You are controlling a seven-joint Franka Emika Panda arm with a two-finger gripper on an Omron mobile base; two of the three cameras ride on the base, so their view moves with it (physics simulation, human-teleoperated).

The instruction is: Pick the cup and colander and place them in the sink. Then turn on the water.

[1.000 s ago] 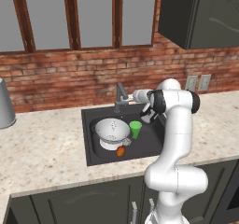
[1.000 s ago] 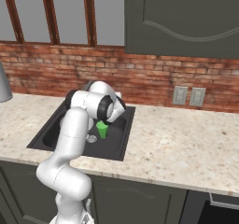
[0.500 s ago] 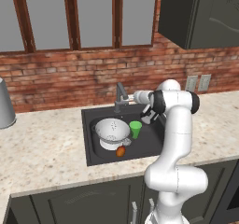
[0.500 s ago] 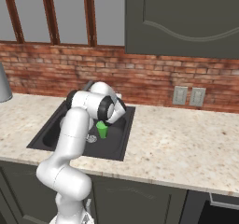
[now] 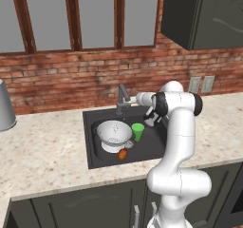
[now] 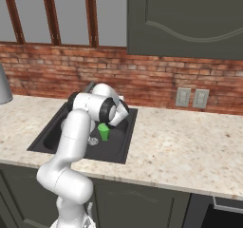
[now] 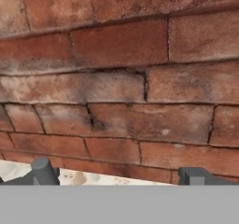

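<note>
Cup and colander are in the sink; the water step is in hand.

The small bright-green cup [image 5: 138,131] stands at 3 o'clock of the white perforated colander [image 5: 114,133] inside the dark rectangular sink [image 5: 96,159]. The end effector [image 7: 116,178], spread wide and empty, faces the brick wall [image 7: 121,78]; next it likely must reach the grey angular faucet [image 5: 123,99] at 12 o'clock.

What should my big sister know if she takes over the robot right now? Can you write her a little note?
Claw: open, holding nothing, facing the brick wall behind the sink.
Cup: upright in the sink, right beside the colander.
Colander: in the sink too, with a small orange thing in front of it.
Done: cup and colander are both in the sink.
Left: turn on the water at the faucet; no stream runs from it yet.
</note>
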